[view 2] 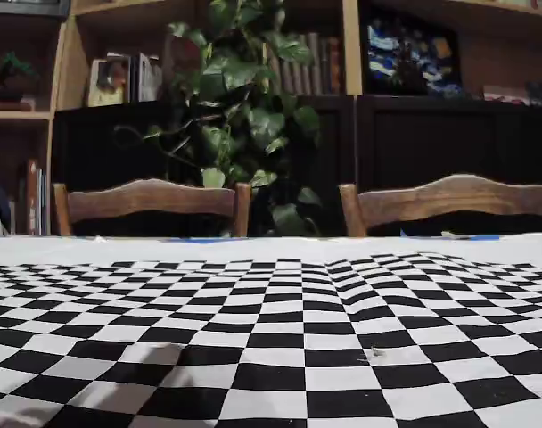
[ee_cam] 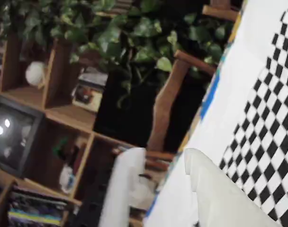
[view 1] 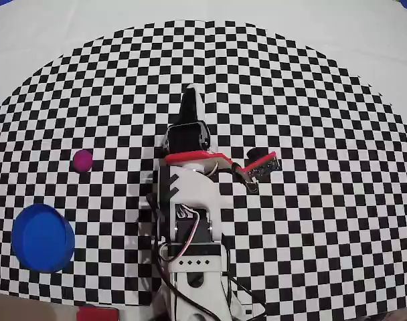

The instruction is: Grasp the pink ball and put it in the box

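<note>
Hand (ee_cam: 156, 163) fingers apart, empty in wrist view; only overhead shows pink ball (view 1: 82, 160), box (view 1: 42, 237).

Checkered tablecloth (view 2: 280, 357); two wooden chairs (view 2: 151, 201) behind. Leafy potted plant (view 2: 240, 116) before wooden bookshelves (view 2: 102, 80). Dim indoor light.

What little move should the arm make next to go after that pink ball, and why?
Probably swing toward the left of the overhead view and tip downward. There the pink ball lies on the checkered mat, well left of the gripper, above the blue box. The wrist view shows the empty gripper facing shelves and a plant, not the ball.
</note>
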`<act>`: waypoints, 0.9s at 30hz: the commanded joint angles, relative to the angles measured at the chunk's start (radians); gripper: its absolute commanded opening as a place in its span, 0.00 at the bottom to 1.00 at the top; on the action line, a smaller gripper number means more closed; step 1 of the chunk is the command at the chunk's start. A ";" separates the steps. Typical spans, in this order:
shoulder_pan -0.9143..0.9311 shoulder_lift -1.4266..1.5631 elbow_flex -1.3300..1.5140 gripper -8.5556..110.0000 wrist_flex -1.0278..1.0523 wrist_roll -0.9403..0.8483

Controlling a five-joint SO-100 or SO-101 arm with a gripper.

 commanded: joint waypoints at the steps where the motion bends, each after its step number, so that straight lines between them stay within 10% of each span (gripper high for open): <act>1: -0.002 0.006 0.008 0.25 0.017 -0.229; 14: 0.014 0.009 0.008 0.30 0.092 -0.973; 27: 0.017 0.006 0.008 0.30 0.091 -1.114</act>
